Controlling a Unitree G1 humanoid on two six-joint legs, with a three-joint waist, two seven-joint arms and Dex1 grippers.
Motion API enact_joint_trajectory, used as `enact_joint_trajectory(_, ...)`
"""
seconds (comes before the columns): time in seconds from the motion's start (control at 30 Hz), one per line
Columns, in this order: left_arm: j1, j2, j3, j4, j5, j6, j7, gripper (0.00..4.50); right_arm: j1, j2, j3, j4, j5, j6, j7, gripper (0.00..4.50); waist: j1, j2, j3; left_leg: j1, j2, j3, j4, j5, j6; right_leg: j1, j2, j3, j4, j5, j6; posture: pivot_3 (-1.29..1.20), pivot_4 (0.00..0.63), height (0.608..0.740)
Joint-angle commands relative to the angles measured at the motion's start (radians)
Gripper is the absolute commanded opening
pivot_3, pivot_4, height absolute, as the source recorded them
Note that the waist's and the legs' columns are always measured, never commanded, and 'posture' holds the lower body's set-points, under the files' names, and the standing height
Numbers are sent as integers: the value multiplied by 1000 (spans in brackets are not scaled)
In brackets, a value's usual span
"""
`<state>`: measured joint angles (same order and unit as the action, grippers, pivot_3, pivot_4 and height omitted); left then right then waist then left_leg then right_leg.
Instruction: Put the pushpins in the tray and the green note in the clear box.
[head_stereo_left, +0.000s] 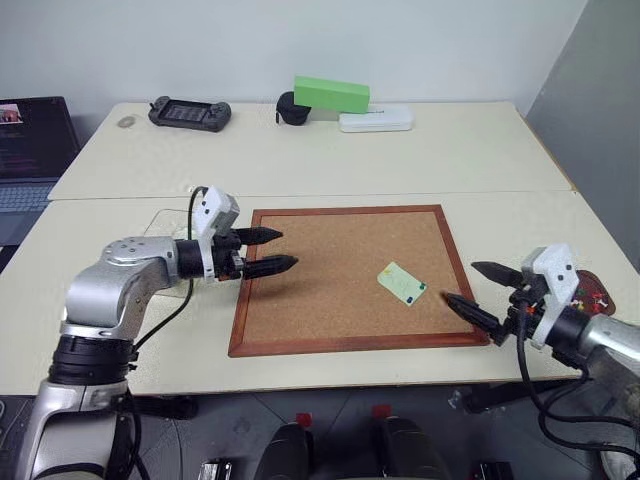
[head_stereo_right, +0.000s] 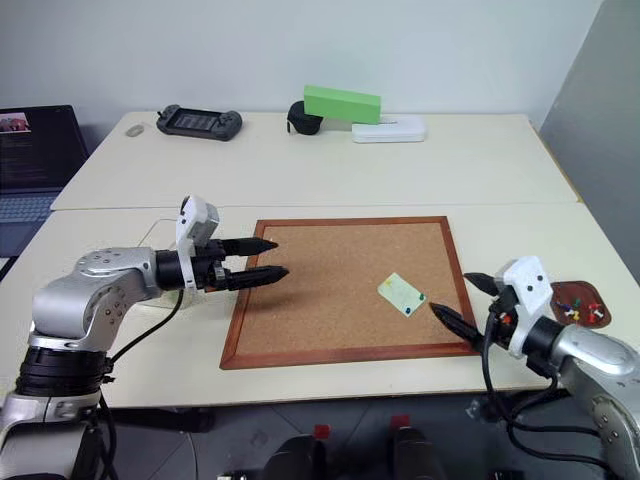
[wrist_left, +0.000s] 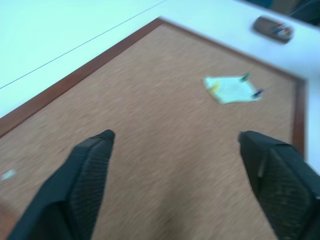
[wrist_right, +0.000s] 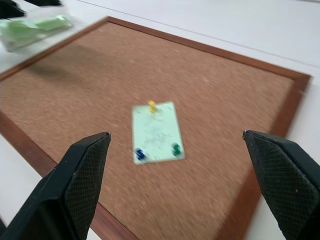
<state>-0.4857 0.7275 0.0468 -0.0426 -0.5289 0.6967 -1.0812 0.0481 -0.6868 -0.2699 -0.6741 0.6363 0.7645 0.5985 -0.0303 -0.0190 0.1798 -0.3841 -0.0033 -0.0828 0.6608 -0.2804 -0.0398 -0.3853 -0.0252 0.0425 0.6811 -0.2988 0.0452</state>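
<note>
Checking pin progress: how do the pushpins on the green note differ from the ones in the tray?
The pushpins on the green note number three, yellow, blue and green, stuck upright at its edges on the cork board. The pushpins in the tray lie loose in a heap inside the tray, off the board beside the right gripper. Both sets are tiny coloured pins.

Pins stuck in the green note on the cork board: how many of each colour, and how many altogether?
Yellow pushpin: 1
Blue pushpin: 1
Green pushpin: 1
Total: 3, all at the edges of the green note.
</note>
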Motion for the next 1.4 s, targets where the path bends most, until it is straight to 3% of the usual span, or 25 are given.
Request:
enact_joint_trajectory(0.03,25,-44,-21,-54,-12,-36,1,3043,-59,26,102,-13,-45,-52,-16,4500,-1,0,0,0,0,0,0,0,0,0,0,0,0,0,0,0,150,740)
enact_joint_trajectory(0.23,-19,-157,-93,26,77,-196,22,1925,-166,92,243,75,-138,-105,-41,4500,2,0,0,0,-1,0,1,0,0,0,0,0,0,0,0,0,150,740)
enact_joint_trajectory(0.57,-77,-255,-168,152,137,-301,-4,60,-273,194,342,200,-252,-140,-112,4500,1,0,0,0,-2,0,1,0,0,0,0,0,1,0,0,0,150,740)
enact_joint_trajectory(0.97,15,-266,-307,281,304,-386,-11,60,-362,287,419,340,-339,-153,-131,4500,-1,0,0,0,-2,0,1,0,0,-1,1,0,1,1,-1,0,150,740)
enact_joint_trajectory(1.27,9,-274,-295,338,308,-403,-30,60,-390,312,416,452,-373,-162,-121,4500,-1,3,-3,2,-2,0,1,0,0,1,1,0,2,1,-1,0,150,740)
enact_joint_trajectory(1.4,8,-272,-291,324,303,-393,-38,0,-391,312,411,467,-380,-171,-113,3941,-1,3,-3,2,-2,0,1,0,0,1,1,0,2,1,-1,0,150,740)
